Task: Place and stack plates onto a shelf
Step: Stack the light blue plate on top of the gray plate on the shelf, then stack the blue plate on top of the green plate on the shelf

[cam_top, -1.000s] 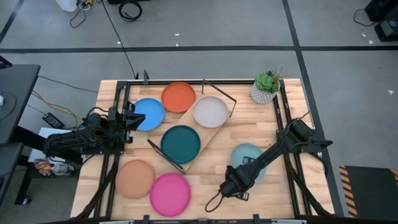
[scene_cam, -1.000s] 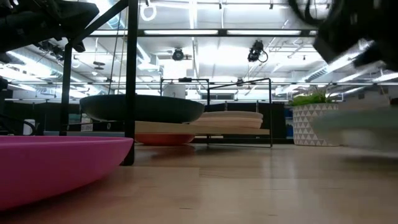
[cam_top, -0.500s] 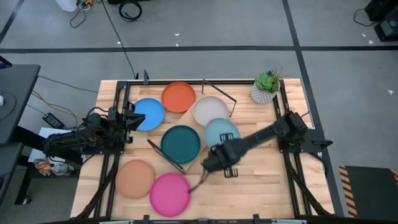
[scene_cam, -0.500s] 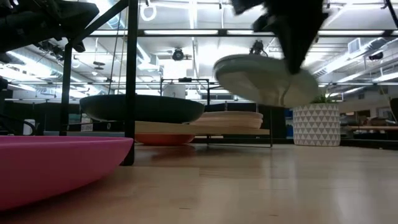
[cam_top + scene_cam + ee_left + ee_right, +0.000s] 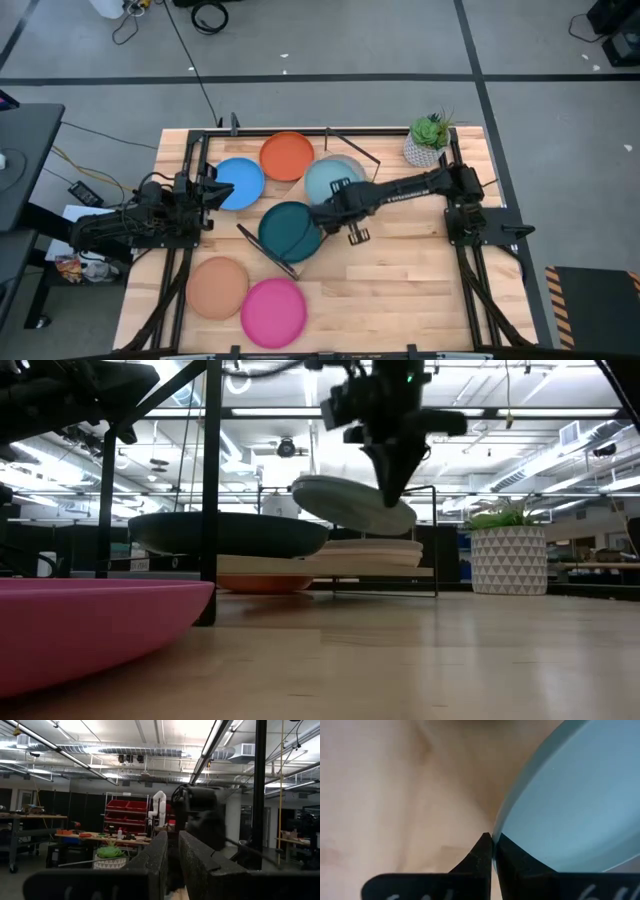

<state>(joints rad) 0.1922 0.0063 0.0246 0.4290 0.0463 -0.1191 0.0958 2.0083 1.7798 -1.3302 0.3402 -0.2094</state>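
A: Is there any writing or label to read?

B: No words are readable; only pale marks, not clear, at the base of the right fingers in the right wrist view.

A: And the right gripper (image 5: 322,213)?

B: It is pinched tight on the rim of the light teal plate (image 5: 331,181); one second ago this plate was at the near right of the table (image 5: 420,290), now it hangs in the air, tilted, over the stack on the right part of the shelf (image 5: 338,222); in the low view the light teal plate (image 5: 352,503) is above the cream stack, not touching.

A: The other plates?

B: They have not moved; dark teal plate (image 5: 289,231) on the shelf's left part; orange plate (image 5: 287,156) and blue plate (image 5: 239,183) far left; tan plate (image 5: 217,287) and pink plate (image 5: 273,311) near left.

A: The left gripper (image 5: 212,190)?

B: It waits at the left edge beside the blue plate; fingers (image 5: 159,855) narrow, holding nothing.
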